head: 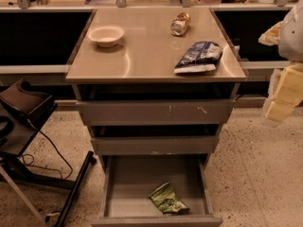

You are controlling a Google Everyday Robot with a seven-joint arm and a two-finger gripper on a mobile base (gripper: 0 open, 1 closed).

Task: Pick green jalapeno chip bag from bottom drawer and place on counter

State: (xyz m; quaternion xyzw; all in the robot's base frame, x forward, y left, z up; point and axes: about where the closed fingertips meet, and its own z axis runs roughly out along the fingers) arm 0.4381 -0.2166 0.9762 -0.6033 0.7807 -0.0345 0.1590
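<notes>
The green jalapeno chip bag (168, 199) lies crumpled on the floor of the open bottom drawer (128, 183), towards its front right. The counter (147, 51) is the beige-grey top of the cabinet above. My arm comes in at the right edge of the view, and the pale yellow gripper (277, 111) hangs beside the cabinet's right side above the height of the counter. It is well above and to the right of the bag and holds nothing that I can see.
On the counter are a white bowl (106, 35) at back left, a tipped can (180, 23) at the back and a blue-and-white bag (199, 57) at right. The two upper drawers (156, 111) stand slightly open. A black stand with cables (23, 112) is on the left.
</notes>
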